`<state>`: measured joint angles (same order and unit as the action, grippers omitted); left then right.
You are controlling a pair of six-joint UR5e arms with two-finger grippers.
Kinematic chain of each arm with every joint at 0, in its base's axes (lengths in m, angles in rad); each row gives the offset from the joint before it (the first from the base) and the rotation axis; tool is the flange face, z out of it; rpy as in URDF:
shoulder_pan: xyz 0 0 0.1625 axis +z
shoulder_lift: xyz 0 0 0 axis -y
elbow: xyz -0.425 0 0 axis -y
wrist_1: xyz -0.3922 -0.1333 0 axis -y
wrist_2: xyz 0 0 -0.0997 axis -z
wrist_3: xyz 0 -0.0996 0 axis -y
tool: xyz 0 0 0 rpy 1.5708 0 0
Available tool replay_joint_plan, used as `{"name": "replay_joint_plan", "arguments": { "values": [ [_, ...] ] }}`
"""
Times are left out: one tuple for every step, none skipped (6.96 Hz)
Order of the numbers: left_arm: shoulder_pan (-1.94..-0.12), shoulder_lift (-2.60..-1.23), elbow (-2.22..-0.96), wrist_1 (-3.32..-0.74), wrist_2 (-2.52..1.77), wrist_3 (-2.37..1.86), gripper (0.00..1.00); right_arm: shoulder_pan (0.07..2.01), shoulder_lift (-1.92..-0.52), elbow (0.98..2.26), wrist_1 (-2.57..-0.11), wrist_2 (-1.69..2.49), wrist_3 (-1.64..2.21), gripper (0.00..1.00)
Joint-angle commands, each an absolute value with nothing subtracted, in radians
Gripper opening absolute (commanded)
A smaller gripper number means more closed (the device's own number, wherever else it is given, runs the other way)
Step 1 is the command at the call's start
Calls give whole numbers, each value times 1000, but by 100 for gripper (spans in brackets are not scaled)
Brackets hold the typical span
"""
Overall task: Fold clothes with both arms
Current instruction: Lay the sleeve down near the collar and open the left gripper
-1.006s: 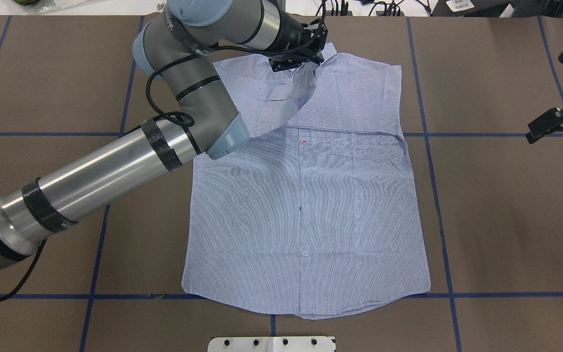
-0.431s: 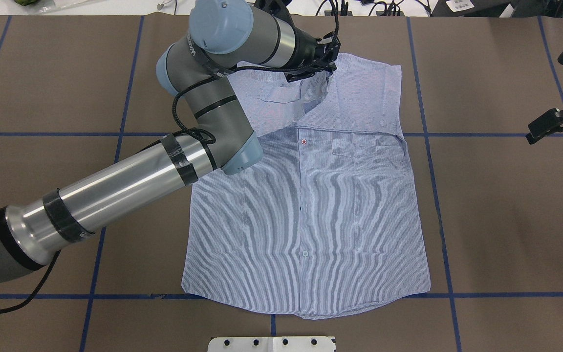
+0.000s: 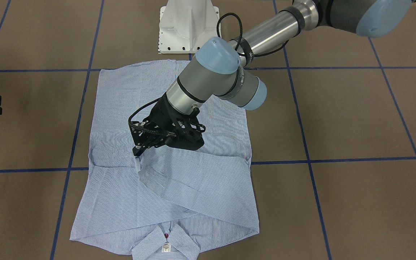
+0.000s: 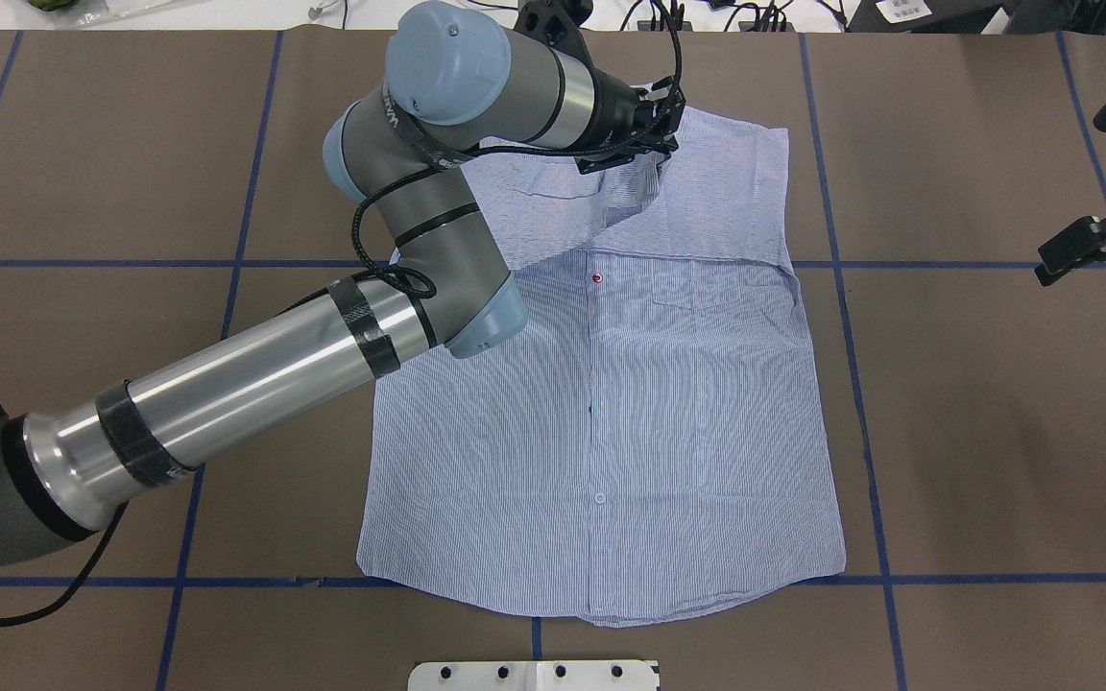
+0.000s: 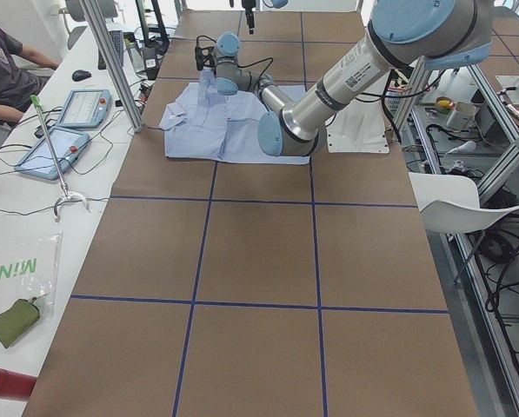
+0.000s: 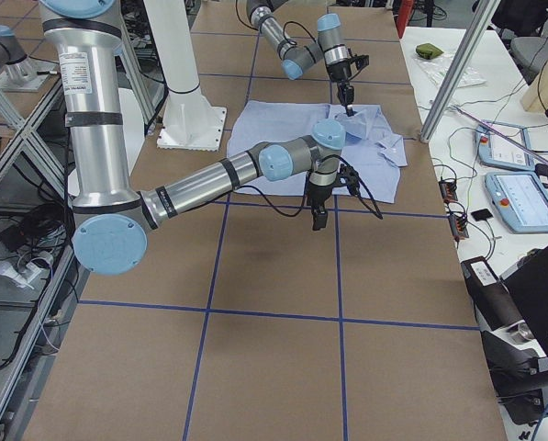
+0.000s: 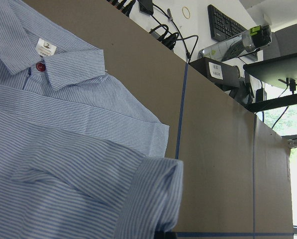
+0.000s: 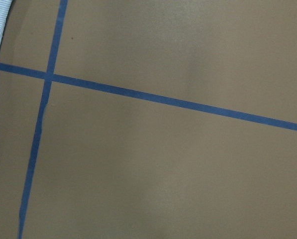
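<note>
- Now my left tool (image 3: 136,153) pinches the sleeve cuff (image 3: 138,165) above the shirt (image 4: 611,413), which lies flat on the surface (image 4: 975,432).
- I'd carry it rightward. The right tool (image 4: 1057,254) sits well apart, and it is open.

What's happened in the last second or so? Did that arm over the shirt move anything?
The left pincer, shut on the sleeve, has carried it further across the shirt toward the robot's right. The shirt's body stayed flat; the right pincer stayed off to the side.
</note>
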<state>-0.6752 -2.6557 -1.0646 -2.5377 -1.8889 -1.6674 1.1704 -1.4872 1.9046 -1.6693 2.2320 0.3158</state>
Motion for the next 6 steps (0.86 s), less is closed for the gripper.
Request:
{"name": "replay_joint_plan", "arguments": {
  "values": [
    [-672, -2660, -1051, -2549, -1887, -1667, 0, 1170, -1485, 1904, -1669, 2232, 316, 100],
    [-638, -2661, -1010, -2598, -1823, -1667, 0, 1172, -1482, 1905, -1669, 2232, 316, 100],
    [-615, -2692, -943, -2641, -1783, -1667, 0, 1172, -1476, 1905, -1669, 2232, 318, 100],
    [-592, -2715, -916, -2640, -1778, -1667, 0, 1172, -1471, 1905, -1670, 2232, 318, 100],
    [-539, -2730, -910, -2641, -1722, -1667, 0, 1173, -1468, 1907, -1669, 2232, 319, 100],
    [-504, -2737, -910, -2642, -1694, -1666, 58, 1173, -1468, 1908, -1669, 2232, 319, 100]
  ]
}}
